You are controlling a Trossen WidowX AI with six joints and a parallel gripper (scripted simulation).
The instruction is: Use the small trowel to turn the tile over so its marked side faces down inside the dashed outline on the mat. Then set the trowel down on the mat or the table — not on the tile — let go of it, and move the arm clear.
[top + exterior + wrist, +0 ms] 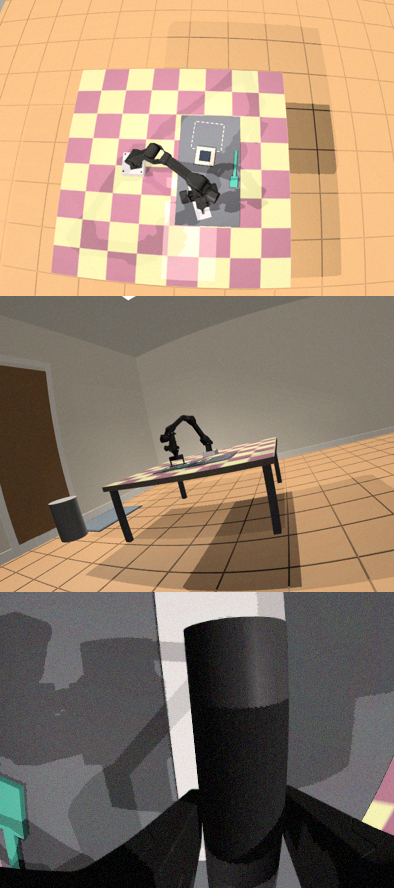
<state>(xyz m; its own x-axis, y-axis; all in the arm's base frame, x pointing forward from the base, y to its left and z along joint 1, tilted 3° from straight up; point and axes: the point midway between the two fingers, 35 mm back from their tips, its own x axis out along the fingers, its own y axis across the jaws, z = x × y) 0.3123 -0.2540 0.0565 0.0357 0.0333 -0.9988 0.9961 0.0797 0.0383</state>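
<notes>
Trowel (236, 743): my fingers were clamped on its dark handle over the mat (229, 210). Tile (204, 156): lay marked side up, beside the dashed outline (208, 135). Step, as judged: carrying the trowel to the tile. The next move likely needed the blade low at the tile's edge.

Bare tiled room (318, 518), lone table (190, 474)

The tool (201, 208) grips the trowel (203, 214) over the mat (229, 210), well apart from the tile (204, 155).
</notes>
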